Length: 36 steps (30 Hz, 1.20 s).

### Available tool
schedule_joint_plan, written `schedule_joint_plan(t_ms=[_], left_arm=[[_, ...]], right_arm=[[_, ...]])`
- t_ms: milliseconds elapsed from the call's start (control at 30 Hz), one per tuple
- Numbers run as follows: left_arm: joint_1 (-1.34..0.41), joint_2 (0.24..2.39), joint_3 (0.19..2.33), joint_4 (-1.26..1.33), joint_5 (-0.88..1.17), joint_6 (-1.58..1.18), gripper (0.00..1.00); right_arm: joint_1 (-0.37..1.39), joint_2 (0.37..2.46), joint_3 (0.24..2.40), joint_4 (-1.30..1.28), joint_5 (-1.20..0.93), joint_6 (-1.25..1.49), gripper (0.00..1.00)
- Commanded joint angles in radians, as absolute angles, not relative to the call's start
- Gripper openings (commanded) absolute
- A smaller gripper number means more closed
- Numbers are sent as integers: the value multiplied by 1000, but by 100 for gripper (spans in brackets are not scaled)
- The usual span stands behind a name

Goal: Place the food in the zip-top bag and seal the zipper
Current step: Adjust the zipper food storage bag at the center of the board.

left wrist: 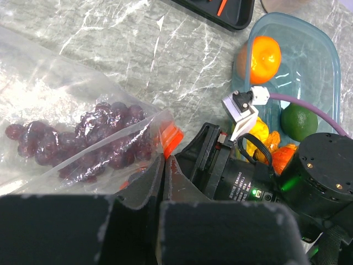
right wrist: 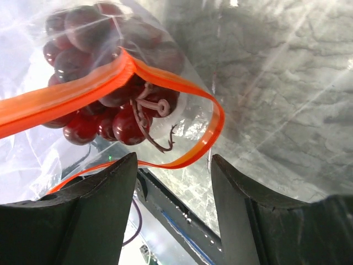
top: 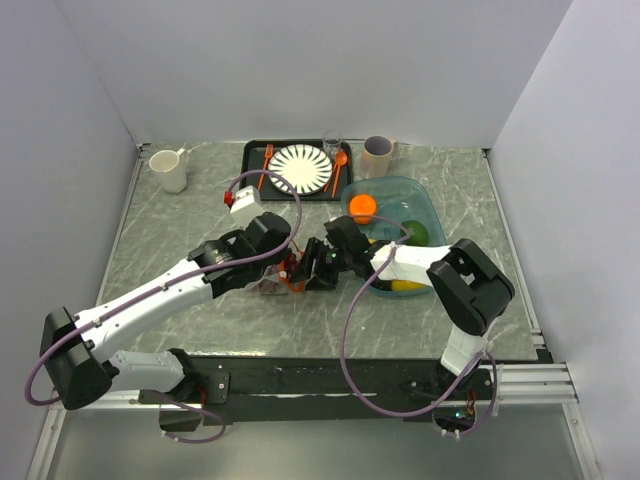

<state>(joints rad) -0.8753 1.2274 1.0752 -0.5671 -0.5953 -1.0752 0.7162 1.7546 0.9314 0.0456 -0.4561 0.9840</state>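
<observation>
Right wrist view: open right fingers [right wrist: 99, 221] frame the limp, slippery zip-top bag [right wrist: 27, 149] of grapes [right wrist: 88, 33]; left fingers [left wrist: 144, 190] pinch its edge. The stiffer zipper [right wrist: 66, 94] looks the surest hold.

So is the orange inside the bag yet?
No, the orange sits in the teal tub; the bag holds only purple grapes.

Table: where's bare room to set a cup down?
Free: between the white mug and left arm; the near strip between both arms. Crowded: the middle, where left end effector and right end effector meet the bag.
</observation>
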Motion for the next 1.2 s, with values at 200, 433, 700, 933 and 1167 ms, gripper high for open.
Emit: schedule_joint_plan(t_ms=[200, 433, 700, 933, 1167], left_arm=[[-873, 1198, 1083, -545, -598, -1080, 1], [-871, 1192, 1083, -549, -604, -1080, 1], [-873, 1209, 1085, -545, -594, -1081, 1], [-873, 1218, 1097, -535, -592, -1075, 1], [-873, 1221, 1114, -537, -592, -1072, 1]], right_arm=[[718, 1683, 931, 46, -359, 1014, 63], [699, 1641, 898, 46, -318, 1035, 63], [686, 1651, 920, 38, -331, 1029, 63], [695, 1681, 874, 140, -410, 1106, 63], [727, 1715, 864, 176, -422, 1149, 62]])
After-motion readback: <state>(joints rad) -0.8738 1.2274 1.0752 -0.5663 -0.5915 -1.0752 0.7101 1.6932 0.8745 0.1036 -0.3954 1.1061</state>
